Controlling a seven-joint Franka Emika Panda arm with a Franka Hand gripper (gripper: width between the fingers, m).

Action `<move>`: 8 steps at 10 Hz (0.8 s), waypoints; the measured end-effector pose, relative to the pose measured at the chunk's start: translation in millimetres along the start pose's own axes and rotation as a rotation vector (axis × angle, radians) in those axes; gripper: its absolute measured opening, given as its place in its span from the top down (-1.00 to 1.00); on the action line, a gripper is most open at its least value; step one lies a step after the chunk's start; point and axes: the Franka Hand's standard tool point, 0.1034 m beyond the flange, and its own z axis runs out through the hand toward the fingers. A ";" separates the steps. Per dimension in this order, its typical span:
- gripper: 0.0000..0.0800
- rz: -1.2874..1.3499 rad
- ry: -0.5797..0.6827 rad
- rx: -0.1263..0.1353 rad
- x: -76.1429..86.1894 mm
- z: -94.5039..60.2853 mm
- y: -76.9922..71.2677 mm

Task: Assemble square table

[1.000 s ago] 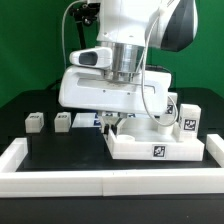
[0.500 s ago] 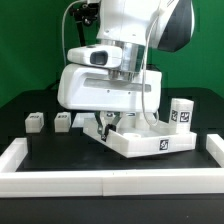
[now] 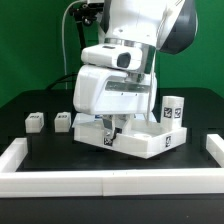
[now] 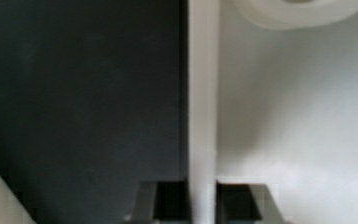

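Where the black work surface (image 3: pixel 60 145) ends at its near edge, we see a long white raised rim (image 3: pixel 60 172) running across the whole front and turning back at both near corners. Just behind it, toward the exterior view's right, sits the large white plastic square slab (image 3: pixel 145 147), turned so that one of its corners faces the front rim. Each of the two edge faces we can see carries a black-and-white tag, one on the exterior view's left (image 3: pixel 107 140) and one on the exterior view's right (image 3: pixel 168 141). We cannot tell whether the slab lies flat on the surface or is slightly raised on one side.

At the middle of the slab's wall on the exterior view's left, the white two-finger gripper (image 3: pixel 112 127) comes down from above. In the wrist view we look along a thin upright white wall of the slab (image 4: pixel 291 120), with the gripper (image 4: pixel 204 200) astride it. The dark fingertips (image 4: pixel 167 200) stand one on each side of that wall and are pressed against it, so the fingers are pinching the slab's wall. A round corner hole (image 4: pixel 286 8) shows at the slab's far end in that view.

Farther back, near the left edge of the surface in the exterior view, two small white tagged leg blocks lie side by side and apart from each other, one (image 3: pixel 35 121) and the other (image 3: pixel 62 119). A third white leg block (image 3: pixel 172 109) stands upright in the slab's corner on the exterior view's right. Above them rises the bulky white robot arm (image 3: pixel 125 70), and a green backdrop (image 3: pixel 30 50) closes the scene.
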 end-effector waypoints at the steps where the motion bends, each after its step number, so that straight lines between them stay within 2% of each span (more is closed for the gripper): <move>1: 0.85 -0.036 -0.003 -0.002 -0.6 0.3 0.3; 3: 0.85 -0.216 -0.013 -0.010 -0.2 1.0 2.5; 5: 0.85 -0.462 -0.031 -0.022 23.7 0.7 8.5; 7: 0.85 -0.644 -0.065 -0.018 45.9 1.9 15.5; 8: 0.85 -0.706 -0.069 -0.021 44.4 2.4 16.5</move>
